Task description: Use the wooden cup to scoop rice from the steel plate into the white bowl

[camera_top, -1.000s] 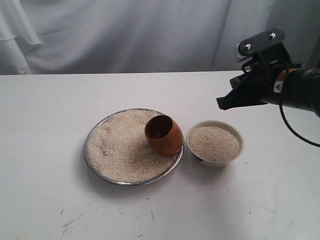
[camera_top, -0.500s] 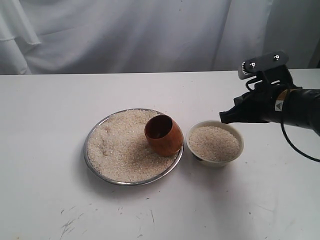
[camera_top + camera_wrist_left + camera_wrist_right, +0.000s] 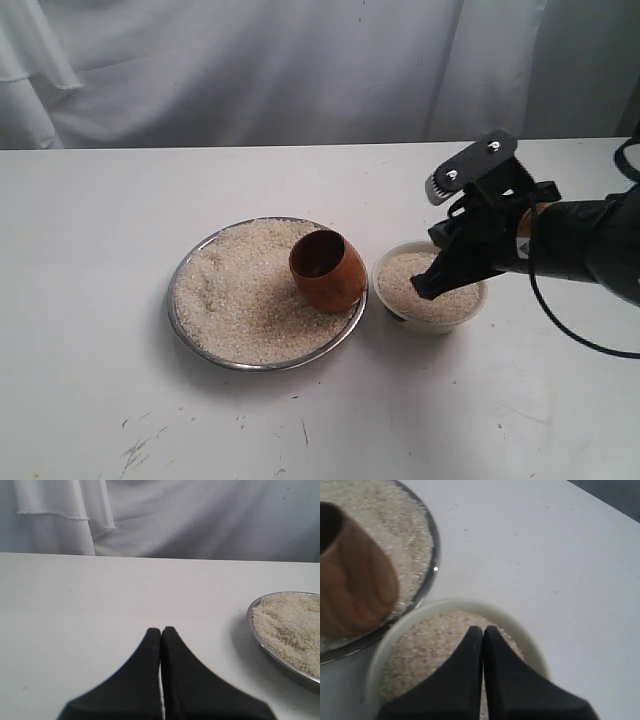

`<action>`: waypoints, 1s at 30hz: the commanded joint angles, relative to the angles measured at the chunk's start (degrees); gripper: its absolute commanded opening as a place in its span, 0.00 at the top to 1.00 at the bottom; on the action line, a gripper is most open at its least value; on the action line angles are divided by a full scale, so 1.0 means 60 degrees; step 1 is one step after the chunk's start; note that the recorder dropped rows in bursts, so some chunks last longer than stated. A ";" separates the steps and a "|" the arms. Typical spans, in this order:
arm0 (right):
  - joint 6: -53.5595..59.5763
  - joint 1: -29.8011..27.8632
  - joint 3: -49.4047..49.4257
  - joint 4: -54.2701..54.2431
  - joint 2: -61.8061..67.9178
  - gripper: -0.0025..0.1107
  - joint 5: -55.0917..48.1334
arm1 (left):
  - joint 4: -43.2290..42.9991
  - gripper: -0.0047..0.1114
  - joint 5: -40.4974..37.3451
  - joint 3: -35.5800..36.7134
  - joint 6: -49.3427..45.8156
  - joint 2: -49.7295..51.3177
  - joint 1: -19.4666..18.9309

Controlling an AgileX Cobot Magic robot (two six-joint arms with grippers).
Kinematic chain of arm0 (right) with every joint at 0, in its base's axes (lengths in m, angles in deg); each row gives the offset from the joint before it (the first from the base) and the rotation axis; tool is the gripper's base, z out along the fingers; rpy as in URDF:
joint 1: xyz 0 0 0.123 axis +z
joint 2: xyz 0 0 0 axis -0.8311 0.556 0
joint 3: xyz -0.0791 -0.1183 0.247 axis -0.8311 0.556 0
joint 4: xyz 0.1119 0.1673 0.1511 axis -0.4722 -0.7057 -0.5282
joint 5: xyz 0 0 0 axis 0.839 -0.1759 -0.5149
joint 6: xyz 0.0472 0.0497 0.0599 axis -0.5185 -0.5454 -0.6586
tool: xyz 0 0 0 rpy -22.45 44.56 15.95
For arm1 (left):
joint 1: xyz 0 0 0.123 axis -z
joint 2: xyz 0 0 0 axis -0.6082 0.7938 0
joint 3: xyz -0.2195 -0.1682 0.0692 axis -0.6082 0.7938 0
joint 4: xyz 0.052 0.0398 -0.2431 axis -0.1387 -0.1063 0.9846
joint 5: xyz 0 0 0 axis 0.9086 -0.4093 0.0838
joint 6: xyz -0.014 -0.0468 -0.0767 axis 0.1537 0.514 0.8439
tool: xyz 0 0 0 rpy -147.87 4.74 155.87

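The steel plate (image 3: pixel 188 322) lies mid-table, covered with rice (image 3: pixel 245 295). The wooden cup (image 3: pixel 327 270) rests tilted in the rice at the plate's right side, dark mouth facing up-left, with nothing gripping it. Just right of the plate stands the white bowl (image 3: pixel 477 281), filled with rice (image 3: pixel 400 285). My right gripper (image 3: pixel 420 291) is shut and empty, its tip low over the rice in the bowl. In the right wrist view the shut gripper (image 3: pixel 483 629) points over the bowl (image 3: pixel 385 640), with the cup (image 3: pixel 355 580) and plate (image 3: pixel 431 575) beyond. My left gripper (image 3: pixel 161 630) is shut, empty, over bare table beside the plate (image 3: pixel 260 640).
White tabletop (image 3: pixel 100 230) runs on all sides of the dishes, with faint dark scuff marks (image 3: pixel 140 445) near the front edge. A white cloth backdrop (image 3: pixel 250 70) hangs behind the table.
My right arm has swung down and to the left, from above and behind the bowl to its tip just over the rice in the bowl. Cup, plate and bowl have not moved.
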 commanded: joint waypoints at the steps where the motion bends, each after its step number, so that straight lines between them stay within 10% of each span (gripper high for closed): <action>1: 0.0023 0.0442 0.0058 0.0857 -0.0012 0.98 0.0080 | 0.0007 0.96 0.0060 0.0043 0.0030 -0.0048 0.0015; 9: -0.0052 0.0542 0.0058 0.0986 -0.0012 0.95 0.0102 | 0.0007 0.96 0.0060 0.0043 0.0030 -0.0048 0.0015; 21: -0.0652 0.1080 0.0058 0.0986 -0.0012 0.41 0.0282 | 0.0007 0.96 0.0060 0.0043 0.0030 -0.0048 0.0015; 30: -0.0504 0.1428 0.0058 0.1026 -0.0012 0.36 0.0086 | 0.0007 0.96 0.0060 0.0043 0.0030 -0.0048 0.0015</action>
